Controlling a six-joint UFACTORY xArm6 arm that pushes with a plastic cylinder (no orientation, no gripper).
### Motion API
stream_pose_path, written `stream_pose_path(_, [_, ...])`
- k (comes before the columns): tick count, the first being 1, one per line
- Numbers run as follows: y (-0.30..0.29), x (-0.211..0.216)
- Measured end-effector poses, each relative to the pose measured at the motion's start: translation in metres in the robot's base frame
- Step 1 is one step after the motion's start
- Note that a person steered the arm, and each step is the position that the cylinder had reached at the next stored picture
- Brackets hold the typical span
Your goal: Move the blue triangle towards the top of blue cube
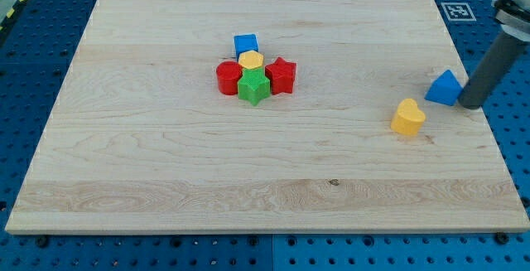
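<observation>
In the camera view, the wooden board [166,163] fills most of the scene, and my tip [470,104] stands at its right edge, just to the right of the blue triangle [445,88], touching it or all but touching; I cannot tell which. The tool is a plain rod with nothing to open or close, so it clamps on nothing and can only press sideways.

The blue triangle sits far to the right, well apart from the blue cube [246,44], which lies left of the board's centre at the far side of a tight cluster. Just nearer than the cube is a yellow hexagon block [251,60]; nearer again come a red cylinder [228,78], a green star block [253,86] and a red star block [281,75], all packed touching. A yellow heart block [407,117] lies near and to the left of the triangle.

The triangle looks like a small, light, rigid plastic piece that should slide easily on smooth wood. Its slanted sides probably let it pivot or slip off the rod if pushed off-centre. I judge the best contact is on its right face, a little toward the near side, driving it left and slightly farther away, so it passes clear of the yellow heart and reaches the bare wood beyond the cube.
</observation>
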State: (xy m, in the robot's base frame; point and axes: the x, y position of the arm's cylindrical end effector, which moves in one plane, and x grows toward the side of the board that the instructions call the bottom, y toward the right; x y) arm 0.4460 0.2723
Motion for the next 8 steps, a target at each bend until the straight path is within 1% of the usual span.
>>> stream_pose_path(2, [-0.037, -0.028])
stream_pose_path(3, [-0.037, -0.025])
stream_pose_path(4, [-0.037, -0.013])
stream_pose_path(5, [-0.051, -0.010])
stream_pose_path(7, [-0.091, -0.014])
stream_pose_path(8, [-0.096, -0.029])
